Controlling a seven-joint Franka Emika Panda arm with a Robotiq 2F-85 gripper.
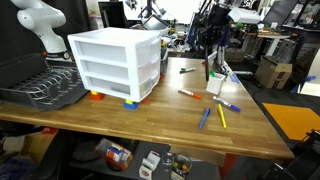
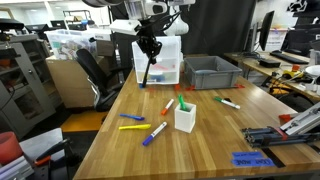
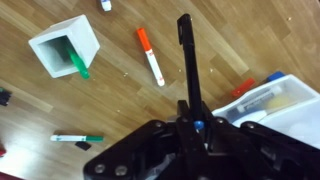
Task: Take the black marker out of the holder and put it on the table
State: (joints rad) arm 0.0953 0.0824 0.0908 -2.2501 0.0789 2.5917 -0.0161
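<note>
My gripper (image 3: 190, 118) is shut on the black marker (image 3: 187, 62), which hangs tip-down well above the table (image 2: 210, 140). In both exterior views the gripper (image 2: 148, 45) (image 1: 212, 42) is high over the table, with the marker (image 2: 146, 72) (image 1: 207, 68) below it. The white holder (image 3: 62, 42) stands on the table, apart from the marker, with a green marker (image 3: 78, 66) leaning in it. The holder also shows in both exterior views (image 2: 185, 119) (image 1: 215, 84).
A red-and-white marker (image 3: 150, 55), a green marker (image 3: 75, 138), and blue and yellow markers (image 2: 132, 118) (image 2: 135, 127) lie on the table. A white drawer unit (image 1: 115, 62), a grey bin (image 2: 212, 70) and a dish rack (image 1: 40, 88) stand around.
</note>
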